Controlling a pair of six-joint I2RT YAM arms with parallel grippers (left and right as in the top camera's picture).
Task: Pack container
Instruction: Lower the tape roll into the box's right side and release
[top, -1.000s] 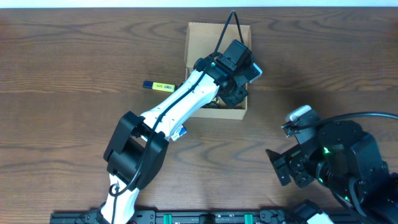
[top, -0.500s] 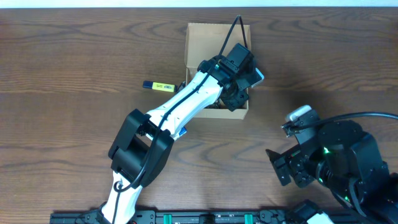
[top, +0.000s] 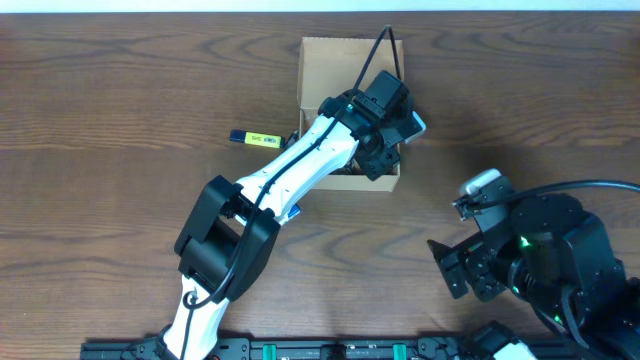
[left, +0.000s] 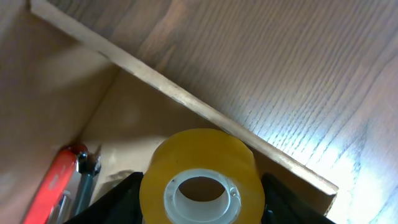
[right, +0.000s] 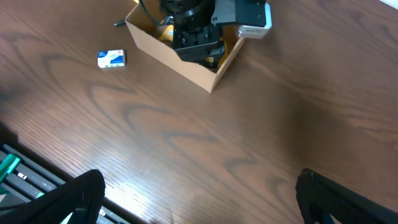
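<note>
The tan cardboard container (top: 330, 65) sits upper centre on the tabletop (top: 120, 120), with the left claw (left: 202, 208) reaching inside, half-closed around a yellow tape roll (left: 199, 174); let go this near the wall, the roll may catch the rim, while the right claw (right: 199, 199) hangs wide open, empty.

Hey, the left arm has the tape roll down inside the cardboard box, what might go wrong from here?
1. The tape roll sits close to the box wall; moving it might catch the wall or shove the box.
2. A red tool lies right beside the roll, which may land on it and rest tilted.
3. The highlighter and the blue-white packet lie on the table near the left arm; pulling back might knock them.
</note>
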